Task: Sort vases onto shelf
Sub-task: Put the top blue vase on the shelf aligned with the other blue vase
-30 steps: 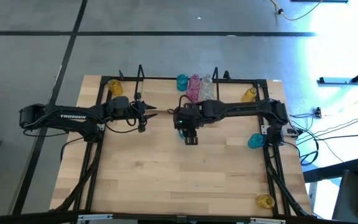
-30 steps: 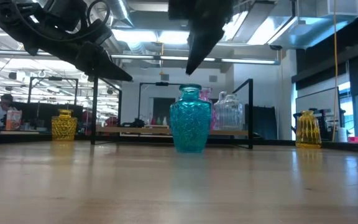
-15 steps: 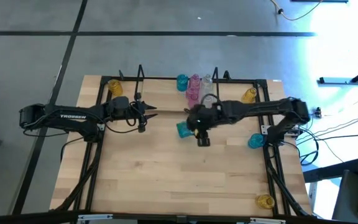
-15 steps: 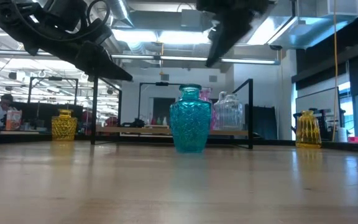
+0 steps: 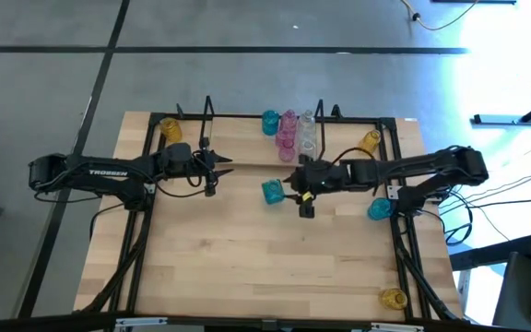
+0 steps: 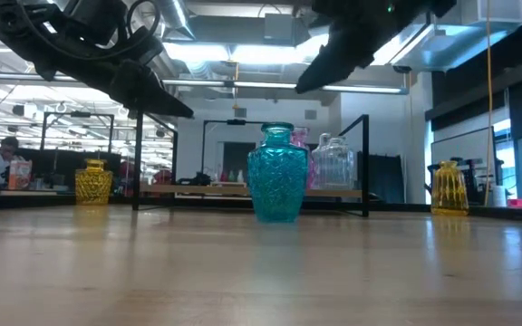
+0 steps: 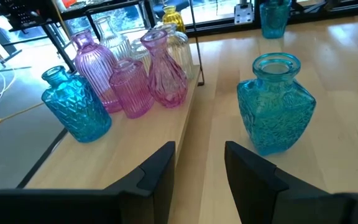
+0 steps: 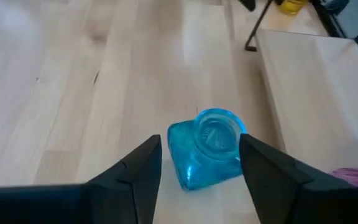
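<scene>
While most of the vases sit grouped on the shelf, we see one teal vase standing upright on the bare tabletop, just in front of the shelf's near edge and apart from it. On the shelf, near its right end, stand a second teal vase, a cluster of pink vases and some clear vases, close together and partly touching. We count four more vases off the shelf: a yellow vase near the tabletop's far-left corner, another yellow one near the far right, a teal one at the right edge, and a yellow one near the front-right corner.

Our right gripper hangs in the air just to the right of the lone teal vase; in the right wrist view its fingers stand spread wider than the vase below them and touch nothing. Our left gripper hovers over the shelf's left part, pointing toward the vases; its fingers stand partly apart with nothing between them.
</scene>
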You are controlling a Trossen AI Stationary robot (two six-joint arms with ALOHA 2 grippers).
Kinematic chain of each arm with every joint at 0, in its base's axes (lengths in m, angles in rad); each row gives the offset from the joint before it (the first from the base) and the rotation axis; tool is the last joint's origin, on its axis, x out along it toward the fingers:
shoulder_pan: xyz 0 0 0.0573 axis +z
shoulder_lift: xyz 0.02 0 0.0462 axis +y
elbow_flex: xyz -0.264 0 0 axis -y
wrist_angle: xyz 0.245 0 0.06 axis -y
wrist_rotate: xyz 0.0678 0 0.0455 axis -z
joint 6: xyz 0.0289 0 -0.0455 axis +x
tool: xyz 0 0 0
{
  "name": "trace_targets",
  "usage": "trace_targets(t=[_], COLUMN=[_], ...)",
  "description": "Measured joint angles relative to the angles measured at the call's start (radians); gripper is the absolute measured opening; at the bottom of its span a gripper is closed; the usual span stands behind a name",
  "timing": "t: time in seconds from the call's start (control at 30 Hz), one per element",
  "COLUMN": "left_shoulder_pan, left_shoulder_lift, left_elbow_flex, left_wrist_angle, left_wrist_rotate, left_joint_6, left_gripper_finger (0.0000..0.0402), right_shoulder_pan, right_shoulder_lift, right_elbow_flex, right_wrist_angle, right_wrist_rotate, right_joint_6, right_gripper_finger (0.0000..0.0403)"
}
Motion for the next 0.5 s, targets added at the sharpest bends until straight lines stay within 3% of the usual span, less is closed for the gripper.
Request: trace_targets(t=[0.3,0.5], left_shoulder_pan=[0.0,0.0], left_shoulder_lift=[0.0,0.0], left_elbow_flex=[0.0,0.0], left_wrist_angle=[-0.001,-0.027], left_wrist_rotate=[0.043,0.071], left_joint_6=[0.0,-0.001], left_gripper_finger=[0.0133,0.0133], right_shoulder_pan=[-0.002,-0.002], right_shoulder_lift=[0.088,0.115], right_elbow_flex=[-0.051,-0.051], right_wrist_angle=[0.242,0.243], right_wrist_rotate=[0.037,0.069], right_joint_6=[0.013,0.021], right_gripper_finger=[0.0201,0.0261])
